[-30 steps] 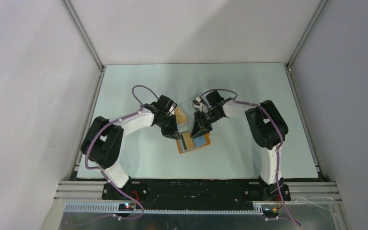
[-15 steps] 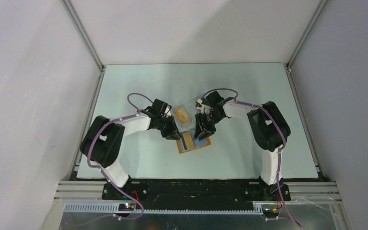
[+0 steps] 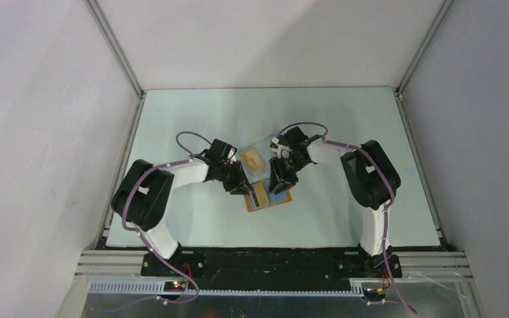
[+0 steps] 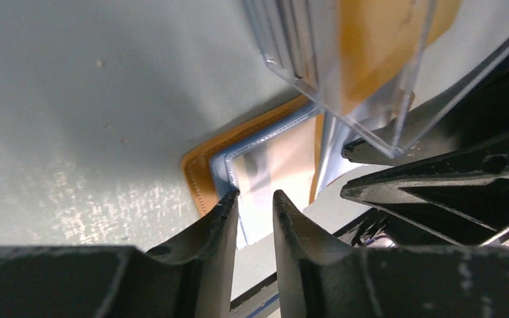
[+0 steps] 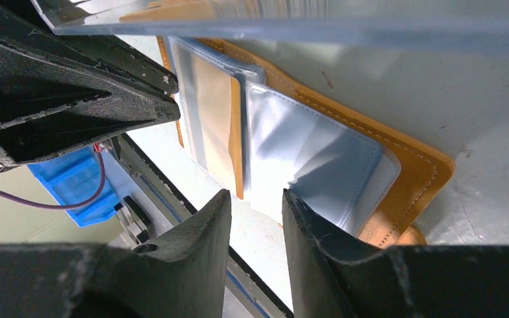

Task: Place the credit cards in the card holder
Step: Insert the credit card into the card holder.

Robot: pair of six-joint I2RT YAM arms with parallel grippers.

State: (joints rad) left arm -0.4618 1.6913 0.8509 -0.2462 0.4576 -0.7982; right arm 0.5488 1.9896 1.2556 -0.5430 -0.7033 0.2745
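Note:
The orange-tan card holder lies open on the table, its clear bluish inner sleeves facing up. It also shows in the left wrist view and the right wrist view. A tan flat card sits in the left sleeve. The right sleeve looks empty. No loose credit card is in view. My left gripper is at the holder's far left corner, jaws a narrow gap apart, with nothing between them. My right gripper is over the sleeves, narrowly open and empty.
A clear plastic rectangle with an orange centre sits just behind the holder between the two wrists, and fills the top of both wrist views. The left gripper's black body is close beside the right one. Grey walls enclose the table.
My left gripper has moved a little nearer and lower, to the holder's corner. The clear plastic rectangle has hardly moved and still lies between the arms. The right gripper barely moved.

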